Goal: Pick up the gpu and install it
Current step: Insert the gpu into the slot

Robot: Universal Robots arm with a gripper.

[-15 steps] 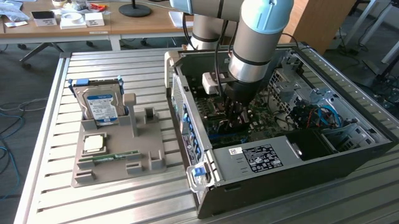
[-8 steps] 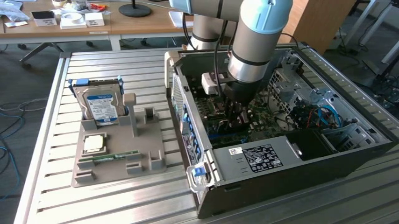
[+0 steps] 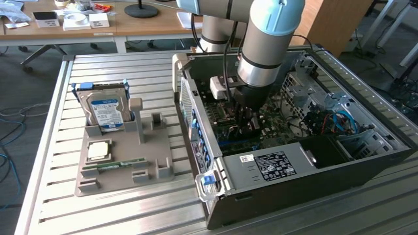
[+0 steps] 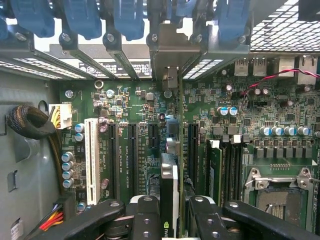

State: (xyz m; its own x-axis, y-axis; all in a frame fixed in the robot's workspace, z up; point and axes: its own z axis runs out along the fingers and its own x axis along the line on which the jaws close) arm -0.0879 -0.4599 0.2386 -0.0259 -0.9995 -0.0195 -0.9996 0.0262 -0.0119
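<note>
Jaws: the jaws are closing on the gpu, one black finger pressing each side of the card's upper edge.
Gpu: it is standing on edge between the jaws, its far end reaching toward the silver bracket at the rear slot openings.
Just beyond the jaws: the green motherboard is lying under the card, with black expansion slots and a white slot running alongside it.
Arm: in the exterior view the robot arm is reaching down into the open computer case, the jaws sitting low over the board.
Farther off: a grey parts tray is sitting on the slatted tabletop, well apart from the jaws, holding a blue-labelled hard drive upright and a RAM stick lying flat.
</note>
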